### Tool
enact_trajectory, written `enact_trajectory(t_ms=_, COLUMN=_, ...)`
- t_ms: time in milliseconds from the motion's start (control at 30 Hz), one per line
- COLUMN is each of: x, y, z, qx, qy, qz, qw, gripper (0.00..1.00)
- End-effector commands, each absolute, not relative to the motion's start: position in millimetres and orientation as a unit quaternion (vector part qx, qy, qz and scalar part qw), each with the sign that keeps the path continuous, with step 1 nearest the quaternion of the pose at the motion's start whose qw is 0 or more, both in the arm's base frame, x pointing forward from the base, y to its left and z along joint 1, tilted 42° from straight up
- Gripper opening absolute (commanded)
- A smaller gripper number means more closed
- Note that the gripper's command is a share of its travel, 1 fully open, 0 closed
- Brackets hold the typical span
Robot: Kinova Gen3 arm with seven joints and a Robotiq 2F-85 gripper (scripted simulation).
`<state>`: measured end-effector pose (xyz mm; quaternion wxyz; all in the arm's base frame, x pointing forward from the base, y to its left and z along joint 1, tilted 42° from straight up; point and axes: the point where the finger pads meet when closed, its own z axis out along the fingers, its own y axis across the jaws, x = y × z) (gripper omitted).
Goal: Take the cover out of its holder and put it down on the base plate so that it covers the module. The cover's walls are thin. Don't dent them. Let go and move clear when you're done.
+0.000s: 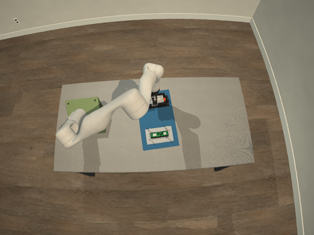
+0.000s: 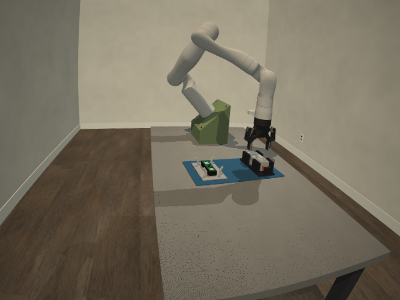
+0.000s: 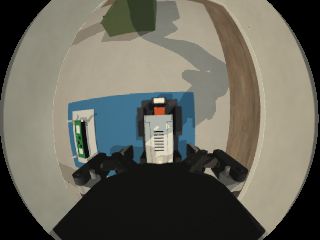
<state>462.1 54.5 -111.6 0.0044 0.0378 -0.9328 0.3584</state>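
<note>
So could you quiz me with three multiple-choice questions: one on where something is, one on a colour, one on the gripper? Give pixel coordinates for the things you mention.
1. Where is the cover?
A) on the base plate
B) in its holder
C) on the floor

2. What colour is the mat?
A) blue
B) yellow
C) pink

3. How is the gripper?
A) shut on the cover
B) shut on nothing
C) open

1 B: the cover [image 2: 259, 160] [image 3: 159, 135] sits between the black walls of its holder [image 2: 257, 168] [image 3: 177, 121].
2 A: the mat [image 1: 149, 122] [image 2: 230, 167] [image 3: 117, 120] is blue throughout.
3 C: the gripper [image 2: 259, 147] [image 3: 159, 151] has its fingers wide apart.
</note>
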Motion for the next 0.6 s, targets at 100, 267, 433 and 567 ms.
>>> enact_trajectory(t_ms=100, x=462.6, y=55.5, z=-111.1, qx=0.038, qy=-0.933, qz=0.358, qw=0.004, gripper=1.0)
enact_trajectory(t_ms=267, x=462.6, y=55.5, z=-111.1, qx=0.038, qy=-0.933, qz=0.358, qw=0.004, gripper=1.0)
enact_trajectory(t_ms=433, x=463.0, y=52.3, z=-114.9, qx=0.038, qy=-0.933, qz=0.358, qw=0.003, gripper=1.0)
enact_trajectory(t_ms=567, x=465.0, y=39.4, z=-130.1, qx=0.038, qy=-0.933, qz=0.357, qw=0.001, gripper=1.0)
